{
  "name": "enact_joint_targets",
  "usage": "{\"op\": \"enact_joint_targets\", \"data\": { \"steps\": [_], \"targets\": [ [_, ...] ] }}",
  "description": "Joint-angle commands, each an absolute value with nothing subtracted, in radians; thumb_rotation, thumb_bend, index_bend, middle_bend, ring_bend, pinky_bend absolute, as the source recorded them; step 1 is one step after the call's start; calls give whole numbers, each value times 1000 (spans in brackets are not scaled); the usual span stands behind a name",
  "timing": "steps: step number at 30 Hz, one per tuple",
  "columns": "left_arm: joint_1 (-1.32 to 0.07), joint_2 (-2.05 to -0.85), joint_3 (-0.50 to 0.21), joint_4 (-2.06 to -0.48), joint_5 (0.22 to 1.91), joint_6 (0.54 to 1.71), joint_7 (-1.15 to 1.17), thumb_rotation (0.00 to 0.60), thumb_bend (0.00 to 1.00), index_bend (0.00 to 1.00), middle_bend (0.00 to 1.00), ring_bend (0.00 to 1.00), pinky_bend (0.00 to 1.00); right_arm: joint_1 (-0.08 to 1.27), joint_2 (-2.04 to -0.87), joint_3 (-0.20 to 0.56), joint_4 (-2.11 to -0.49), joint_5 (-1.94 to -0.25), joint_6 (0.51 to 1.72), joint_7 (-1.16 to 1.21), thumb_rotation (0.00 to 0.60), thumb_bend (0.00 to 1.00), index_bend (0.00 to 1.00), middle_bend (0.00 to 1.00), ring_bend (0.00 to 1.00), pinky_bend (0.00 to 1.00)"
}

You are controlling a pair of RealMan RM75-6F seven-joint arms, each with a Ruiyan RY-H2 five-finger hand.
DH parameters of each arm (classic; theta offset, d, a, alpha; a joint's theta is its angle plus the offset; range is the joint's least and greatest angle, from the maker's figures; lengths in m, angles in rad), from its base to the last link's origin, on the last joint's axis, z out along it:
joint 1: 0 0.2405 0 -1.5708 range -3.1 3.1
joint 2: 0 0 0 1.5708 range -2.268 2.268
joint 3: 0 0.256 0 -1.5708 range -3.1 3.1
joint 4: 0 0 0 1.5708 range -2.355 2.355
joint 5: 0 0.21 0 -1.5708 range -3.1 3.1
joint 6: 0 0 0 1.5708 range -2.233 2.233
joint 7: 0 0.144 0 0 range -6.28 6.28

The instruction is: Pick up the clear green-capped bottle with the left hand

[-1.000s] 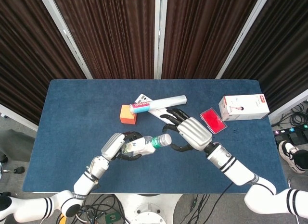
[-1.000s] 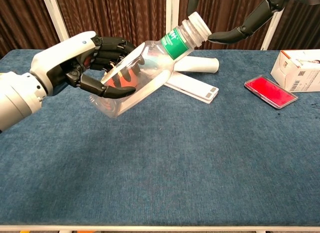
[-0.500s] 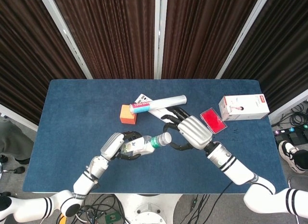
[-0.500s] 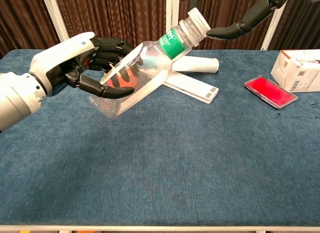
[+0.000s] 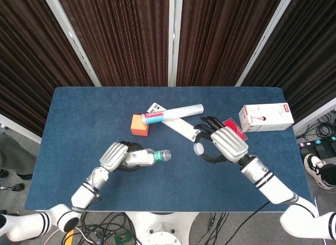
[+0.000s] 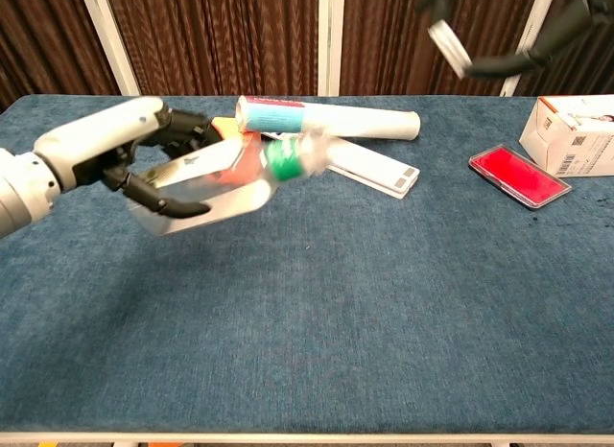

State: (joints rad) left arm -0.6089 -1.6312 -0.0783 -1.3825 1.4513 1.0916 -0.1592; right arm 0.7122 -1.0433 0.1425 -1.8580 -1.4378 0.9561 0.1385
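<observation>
Nearest to you, your left hand is wrapped around the body of the clear bottle, thumb below and the other fingers over the top, so the bottle is carried in the air above the blue counter and not resting on it. In the head view the same left hand holds the bottle almost lying flat, with the neck pointing toward the middle of the counter. You grip the wide body and not the neck, I think because this gives the fingers more surface. The green band near the neck is visible, but the chest view is blurred here, so I cannot say how tight the hold is.

Further away, your right hand is well apart from the bottle. It pinches a small whitish round thing, which looks like the cap; the other fingers are spread. The neck of the bottle seems to have no cap on it, but it is too small to tell.

Behind lie an orange block, a long white tube across a flat white box, a red flat case and a white carton, all untouched.

For the task, I judge the pick-up is done.
</observation>
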Motion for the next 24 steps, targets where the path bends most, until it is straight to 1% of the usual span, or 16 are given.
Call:
{"op": "enact_joint_targets", "data": {
  "steps": [1, 3, 6, 8, 11, 14, 18, 24],
  "targets": [
    [-614, -1616, -56, -1347, 1349, 991, 48, 600, 428, 431, 430, 345, 325, 705, -1036, 117, -1840, -1426, 923, 128, 600, 299, 538, 180, 0, 0],
    [-616, -1618, -54, -1354, 1323, 973, 100, 600, 373, 344, 361, 274, 286, 704, -1041, 109, -1832, -1426, 916, 115, 600, 299, 539, 180, 0, 0],
    [-612, -1628, -63, -1363, 1292, 979, 156, 600, 294, 227, 256, 170, 254, 704, -1053, 100, -1819, -1423, 902, 95, 600, 299, 539, 180, 0, 0],
    [-607, -1636, -69, -1365, 1280, 991, 173, 600, 272, 182, 225, 141, 248, 706, -1066, 94, -1810, -1421, 892, 81, 600, 299, 539, 179, 0, 0],
    [-599, -1626, -73, -1384, 1272, 998, 176, 600, 253, 135, 194, 124, 231, 711, -1090, 85, -1793, -1419, 874, 57, 600, 300, 537, 173, 0, 0],
    [-584, -1605, -75, -1415, 1278, 1030, 182, 600, 245, 105, 167, 98, 211, 720, -1121, 79, -1777, -1415, 854, 37, 600, 300, 529, 167, 0, 0],
    [-549, -1558, -67, -1463, 1289, 1083, 187, 600, 244, 92, 161, 82, 189, 735, -1170, 71, -1736, -1408, 829, -5, 600, 300, 512, 158, 0, 0],
    [-463, -1489, -54, -1489, 1314, 1214, 164, 600, 244, 91, 159, 75, 178, 758, -1277, 55, -1635, -1357, 786, -132, 600, 300, 436, 118, 0, 0]
  ]
}}
